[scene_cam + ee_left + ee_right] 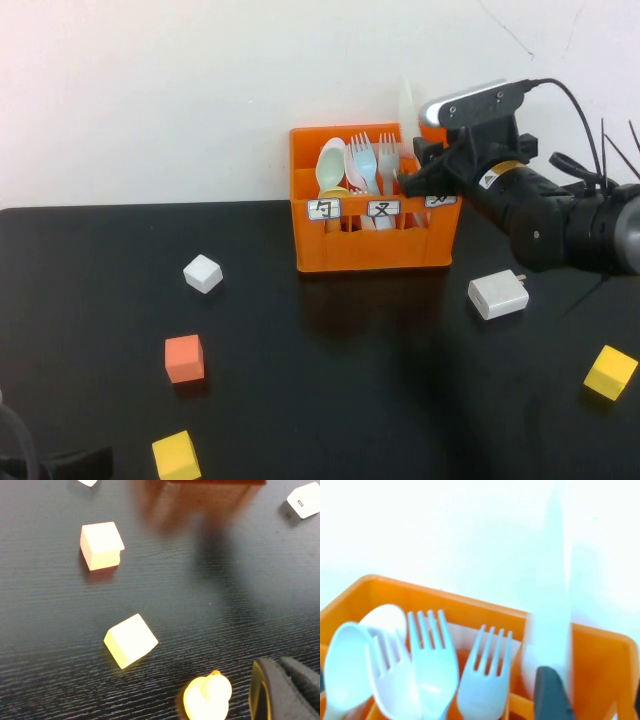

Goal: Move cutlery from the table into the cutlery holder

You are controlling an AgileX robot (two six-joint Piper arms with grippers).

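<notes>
A staged robot test bench in a lab-like room.

A bare white wall (200, 90) backs a matte black table (330, 400); near its edges lie loose coloured practice cubes (184, 359), while an orange cutlery holder (372, 240) with hand-marked labels (383, 208) stands at the far edge.

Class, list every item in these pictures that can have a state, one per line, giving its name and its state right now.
cutlery holder: upright on the table, holding cutlery.
spoon: standing in the holder's left compartment, bowl up.
forks: standing in the middle compartment, tines up.
knife: upright over the right compartment, beside the right gripper.
right gripper: at the holder's right compartment, jaws apart.
left gripper: shut, well above the table's near left.
</notes>
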